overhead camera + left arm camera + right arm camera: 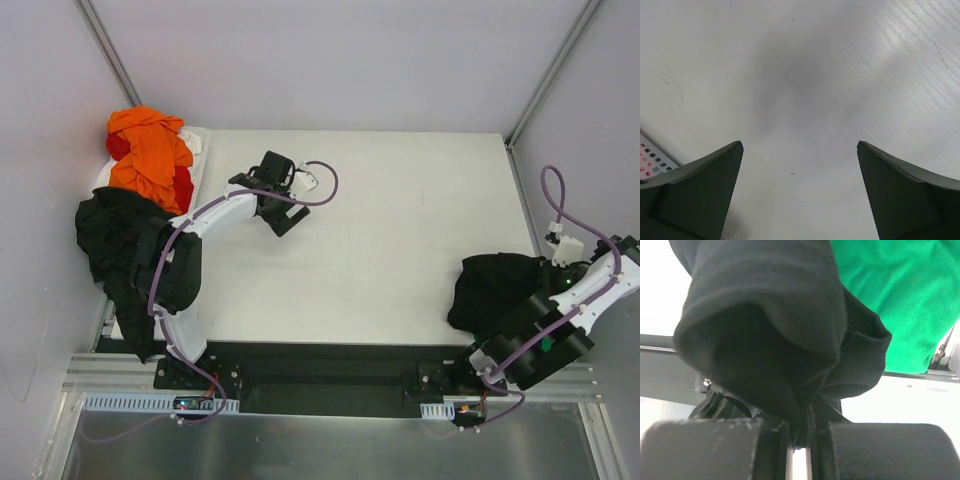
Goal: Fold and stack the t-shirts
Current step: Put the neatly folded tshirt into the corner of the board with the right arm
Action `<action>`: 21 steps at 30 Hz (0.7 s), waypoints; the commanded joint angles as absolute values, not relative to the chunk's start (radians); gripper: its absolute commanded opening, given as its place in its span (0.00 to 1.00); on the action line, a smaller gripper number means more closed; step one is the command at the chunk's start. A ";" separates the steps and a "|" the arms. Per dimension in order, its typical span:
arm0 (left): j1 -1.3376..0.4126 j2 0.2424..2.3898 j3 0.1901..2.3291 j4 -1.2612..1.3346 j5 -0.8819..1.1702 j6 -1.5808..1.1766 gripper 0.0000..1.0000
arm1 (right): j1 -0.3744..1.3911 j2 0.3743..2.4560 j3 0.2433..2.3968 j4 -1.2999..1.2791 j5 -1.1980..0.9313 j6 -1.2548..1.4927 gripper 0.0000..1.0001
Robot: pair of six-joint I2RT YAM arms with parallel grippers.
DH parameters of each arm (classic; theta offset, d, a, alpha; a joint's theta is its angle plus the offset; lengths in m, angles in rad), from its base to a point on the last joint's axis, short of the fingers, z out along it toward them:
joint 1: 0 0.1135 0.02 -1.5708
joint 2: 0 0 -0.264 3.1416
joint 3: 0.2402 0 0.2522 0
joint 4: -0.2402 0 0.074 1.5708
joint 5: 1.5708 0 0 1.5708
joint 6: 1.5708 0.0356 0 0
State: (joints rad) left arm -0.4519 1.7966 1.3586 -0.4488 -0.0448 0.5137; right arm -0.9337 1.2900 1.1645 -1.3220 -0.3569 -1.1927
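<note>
A heap of t-shirts lies at the table's left edge: an orange t-shirt point(150, 155) on top, a red one point(183, 186) under it, and a black one point(118, 235) spilling forward. My left gripper point(800, 145) hangs open over bare table point(805, 75) right of the heap, also seen from above point(280, 195), with nothing between its fingers. My right gripper point(801, 426) is shut on a fold of another black t-shirt point(765, 325), which sits bunched at the table's right front corner point(495, 290). A bright green t-shirt point(900, 290) shows behind it.
The heap rests on a white tray point(198, 140) at the left edge. The tray's perforated edge shows near the left fingers. Grey walls and metal posts point(110, 60) enclose the table. A black rail point(320, 380) runs along the near edge.
</note>
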 commanded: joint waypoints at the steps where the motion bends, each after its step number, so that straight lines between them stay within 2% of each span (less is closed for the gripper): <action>1: -0.457 1.753 1.350 -0.442 -0.020 0.506 0.99 | -0.997 1.345 1.245 -1.442 -0.380 -1.278 0.01; 11: -0.457 1.764 1.345 -0.440 -0.014 0.500 0.99 | -1.002 1.457 1.361 -1.287 -0.227 -1.213 0.01; 21: -0.457 1.753 1.338 -0.440 -0.015 0.509 0.99 | -1.038 1.474 1.284 -1.105 -0.066 -1.232 0.01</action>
State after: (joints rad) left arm -0.4519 1.7966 1.3579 -0.4473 -0.0280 0.5129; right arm -1.0111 1.4651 1.3014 -1.1969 -0.1623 -1.2137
